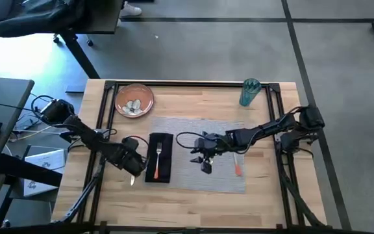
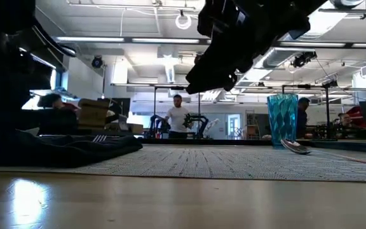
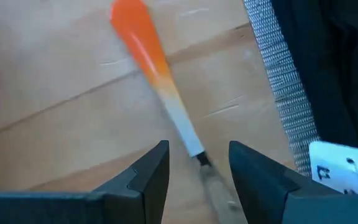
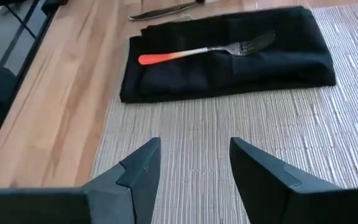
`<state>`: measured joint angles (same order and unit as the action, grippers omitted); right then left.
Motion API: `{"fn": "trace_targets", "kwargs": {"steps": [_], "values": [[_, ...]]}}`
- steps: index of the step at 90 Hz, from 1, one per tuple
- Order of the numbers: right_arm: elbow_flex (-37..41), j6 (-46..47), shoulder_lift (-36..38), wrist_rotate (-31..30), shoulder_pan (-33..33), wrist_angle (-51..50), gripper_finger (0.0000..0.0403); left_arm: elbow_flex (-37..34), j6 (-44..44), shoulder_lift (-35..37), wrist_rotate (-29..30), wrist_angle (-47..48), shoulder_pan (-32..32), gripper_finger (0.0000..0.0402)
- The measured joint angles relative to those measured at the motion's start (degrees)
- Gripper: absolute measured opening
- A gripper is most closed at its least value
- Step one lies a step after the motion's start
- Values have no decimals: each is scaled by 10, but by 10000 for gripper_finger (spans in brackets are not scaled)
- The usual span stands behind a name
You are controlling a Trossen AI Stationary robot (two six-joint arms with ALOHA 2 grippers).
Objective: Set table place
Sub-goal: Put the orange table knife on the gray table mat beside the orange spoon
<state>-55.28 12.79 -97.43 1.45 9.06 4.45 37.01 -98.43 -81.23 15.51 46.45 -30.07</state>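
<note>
The left gripper's [image 3: 197,180] fingers stand apart around an orange-handled knife [image 3: 157,87] lying on the wooden surface [image 1: 193,201] just left of the black napkin [image 1: 160,158]. The right gripper's [image 4: 194,171] fingers are apart and empty over the grey mat [image 1: 206,156]. A fork [image 4: 204,51] lies on the napkin; the plate [image 1: 134,100] and cup [image 1: 249,92] stand at the far edge.

No text can be read; the white label [image 3: 344,165] beside the left fingers [image 3: 151,177] shows only partial letters.
</note>
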Motion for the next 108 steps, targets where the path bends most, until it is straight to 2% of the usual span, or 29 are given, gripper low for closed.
{"fn": "trace_targets", "kwargs": {"steps": [18, 37, 45, 59, 64, 92, 108], "values": [[0, -18, -3, -21, 0, -3, 171, -29, -19, 2, -4, -18, 8, 145], [0, -42, -3, -22, 0, -4, 171, -32, 0, 2, 3, -23, 7, 137], [0, -49, -3, -31, 0, -4, 171, -32, 13, 2, 9, -27, 7, 109], [0, -51, -3, -35, 0, -5, 171, -33, 27, 1, 20, -23, 7, 23], [0, -51, -3, -38, 0, -4, 171, -33, 36, 1, 27, -26, 7, 9], [0, -51, -3, -47, 0, -5, 171, -12, 41, -1, 77, -27, -11, 0], [0, -51, -3, -47, 0, -5, 171, 24, 59, -1, 94, 14, -12, 1]]}}
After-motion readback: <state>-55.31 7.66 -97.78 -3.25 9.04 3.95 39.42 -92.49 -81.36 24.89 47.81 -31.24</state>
